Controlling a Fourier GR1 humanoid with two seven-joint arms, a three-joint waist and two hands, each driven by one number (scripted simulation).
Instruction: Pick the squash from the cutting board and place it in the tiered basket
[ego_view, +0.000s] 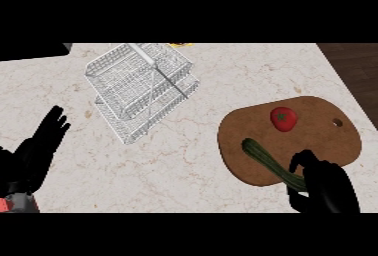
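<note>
The squash (267, 161) lies on the cutting board (325, 145), its near end under the right hand (325, 187)'s curled fingers, which appear to pinch it; stiff, light, smooth-skinned, likely slippery; mid-length is the better hold

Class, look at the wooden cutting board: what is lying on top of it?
On the cutting board lie a red tomato and a long green squash. The right robot hand covers the squash's near end.
</note>
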